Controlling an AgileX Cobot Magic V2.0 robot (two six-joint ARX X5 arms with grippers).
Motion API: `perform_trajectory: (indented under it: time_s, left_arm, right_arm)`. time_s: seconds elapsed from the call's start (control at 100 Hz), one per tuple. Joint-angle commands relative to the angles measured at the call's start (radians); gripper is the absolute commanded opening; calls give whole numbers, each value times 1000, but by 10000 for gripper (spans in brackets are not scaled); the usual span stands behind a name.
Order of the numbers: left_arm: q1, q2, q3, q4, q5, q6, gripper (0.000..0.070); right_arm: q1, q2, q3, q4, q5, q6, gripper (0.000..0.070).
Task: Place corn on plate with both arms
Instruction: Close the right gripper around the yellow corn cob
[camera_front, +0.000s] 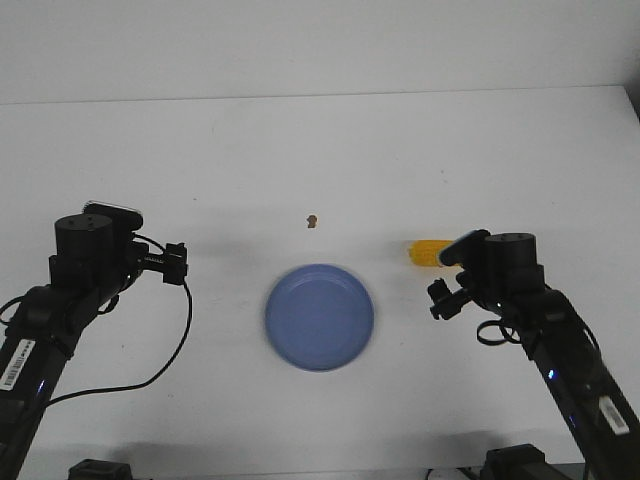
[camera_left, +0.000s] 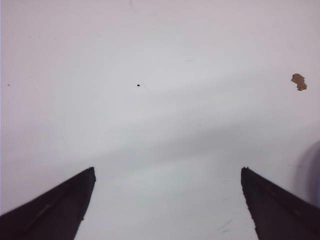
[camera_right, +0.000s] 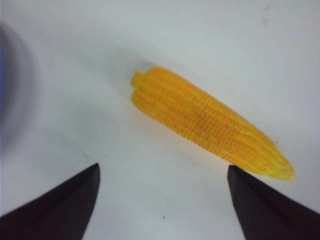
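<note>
Corn (camera_right: 210, 122) lies on tabletop (camera_front: 320, 160) right of plate (camera_front: 319, 316), right hand (camera_right: 162, 200) spread wide just short of it, likely lining up a grasp, left hand (camera_left: 167, 200) also wide apart over bare tabletop, holding nothing.

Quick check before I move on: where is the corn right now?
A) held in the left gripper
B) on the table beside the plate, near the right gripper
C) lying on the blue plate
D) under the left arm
B: the corn lies on the white table, off the blue plate, ahead of the open right gripper; the left gripper is open and holds nothing.
</note>
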Motion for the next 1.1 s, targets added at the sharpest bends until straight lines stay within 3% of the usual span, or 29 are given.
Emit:
perform_trajectory:
  time_s: [0.0,0.29,0.7,0.94,1.09]
  left_arm:
    - [-1,9,11,4,6,-13,589]
    - [-1,9,11,4,15,-29,589]
    - [-1,9,11,4,16,-35,588]
    - [-1,9,11,5,16,-35,588]
    - [-1,9,11,5,16,-35,588]
  right_arm:
    - [1,85,42,5,0,-42,579]
    - [1,320,201,2,1,-132,579]
    - [-10,389,259,-1,0,-248,579]
    - [-36,419,259,0,-68,-257,578]
    - [-41,463,259,5,-72,-257,579]
